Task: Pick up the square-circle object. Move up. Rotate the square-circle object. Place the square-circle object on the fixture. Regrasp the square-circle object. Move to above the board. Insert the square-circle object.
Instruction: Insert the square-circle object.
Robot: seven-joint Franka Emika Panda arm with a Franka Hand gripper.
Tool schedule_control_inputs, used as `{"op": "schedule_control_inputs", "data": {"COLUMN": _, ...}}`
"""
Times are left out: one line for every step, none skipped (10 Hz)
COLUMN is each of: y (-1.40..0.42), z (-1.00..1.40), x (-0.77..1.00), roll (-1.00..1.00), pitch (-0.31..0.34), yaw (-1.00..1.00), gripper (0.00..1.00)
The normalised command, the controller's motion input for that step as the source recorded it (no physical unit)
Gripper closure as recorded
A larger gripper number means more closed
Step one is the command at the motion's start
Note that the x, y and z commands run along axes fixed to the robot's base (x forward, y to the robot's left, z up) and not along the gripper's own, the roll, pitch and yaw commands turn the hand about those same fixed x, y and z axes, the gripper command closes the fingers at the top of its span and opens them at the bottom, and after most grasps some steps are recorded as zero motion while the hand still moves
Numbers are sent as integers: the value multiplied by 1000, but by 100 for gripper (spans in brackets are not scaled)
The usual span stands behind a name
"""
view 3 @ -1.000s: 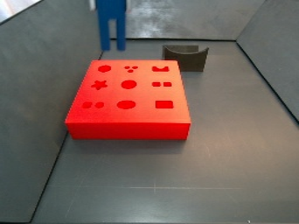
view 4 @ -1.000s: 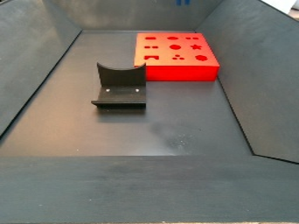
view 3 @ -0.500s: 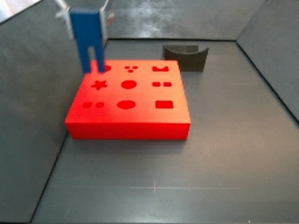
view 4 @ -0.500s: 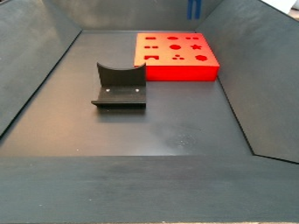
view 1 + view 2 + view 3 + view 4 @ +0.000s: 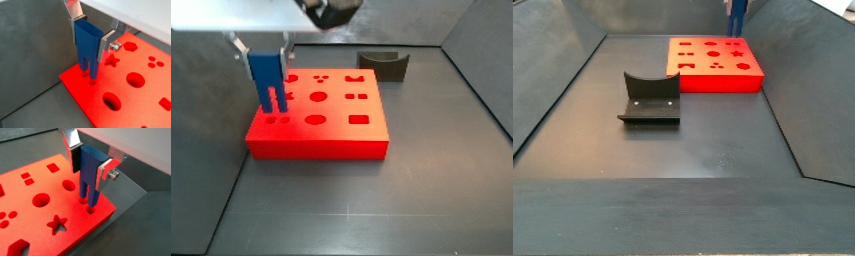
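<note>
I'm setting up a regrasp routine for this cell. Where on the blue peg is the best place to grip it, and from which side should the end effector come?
Grip the wide blocky upper part of the blue peg, coming from straight above. The end effector already holds it that way, its plates flat on two opposite faces. The peg hangs upright, and its two narrow prongs point down at the red board and must stay free to enter the holes.

Dark grey floor [image 5: 714, 150], walled on all sides. Red board [image 5: 714, 63] lying flat near one corner; fixture [image 5: 649, 98] close by. Gripper [image 5: 262, 45] above board.
</note>
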Motion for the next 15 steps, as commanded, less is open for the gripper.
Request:
{"op": "schedule_control_inputs", "data": {"y": 0, "z": -94, "x": -54, "roll": 7, "pitch": 0, "yaw": 0, "gripper": 100}}
{"op": "schedule_control_inputs", "data": {"y": 0, "z": -23, "x": 0, "roll": 3, "pitch": 0, "yaw": 11, "gripper": 100}}
{"op": "schedule_control_inputs", "data": {"y": 0, "z": -271, "x": 0, "roll": 0, "pitch": -26, "yaw": 11, "gripper": 100}}
{"op": "schedule_control_inputs", "data": {"y": 0, "z": -249, "x": 0, "roll": 0, "pitch": -36, "yaw": 0, "gripper": 100}}
{"op": "schedule_control_inputs", "data": {"y": 0, "z": -100, "x": 0, "roll": 0, "pitch": 0, "yaw": 0, "gripper": 100}}
{"op": "schedule_control_inputs", "data": {"y": 0, "z": -31, "x": 0, "roll": 0, "pitch": 0, "yaw": 0, "gripper": 100}}
{"op": "schedule_control_inputs", "data": {"y": 0, "z": -20, "x": 0, "roll": 0, "pitch": 0, "yaw": 0, "gripper": 100}}
{"op": "schedule_control_inputs", "data": {"y": 0, "z": -20, "x": 17, "roll": 0, "pitch": 0, "yaw": 0, "gripper": 100}}
{"op": "schedule_control_inputs", "data": {"y": 0, "z": -23, "x": 60, "roll": 0, "pitch": 0, "yaw": -17, "gripper": 100}}
{"op": "schedule_control_inputs", "data": {"y": 0, "z": -69, "x": 40, "roll": 4, "pitch": 0, "yaw": -34, "gripper": 100}}
{"op": "schedule_control_inputs", "data": {"y": 0, "z": -134, "x": 71, "roll": 31, "pitch": 0, "yaw": -40, "gripper": 100}}
{"op": "schedule_control_inputs", "data": {"y": 0, "z": -191, "x": 143, "roll": 57, "pitch": 20, "yaw": -20, "gripper": 100}}
{"op": "schedule_control_inputs", "data": {"y": 0, "z": -157, "x": 157, "roll": 34, "pitch": 23, "yaw": 0, "gripper": 100}}
{"op": "schedule_control_inputs", "data": {"y": 0, "z": -103, "x": 83, "roll": 0, "pitch": 10, "yaw": 0, "gripper": 100}}
{"op": "schedule_control_inputs", "data": {"y": 0, "z": -114, "x": 129, "roll": 0, "pitch": 17, "yaw": 0, "gripper": 100}}
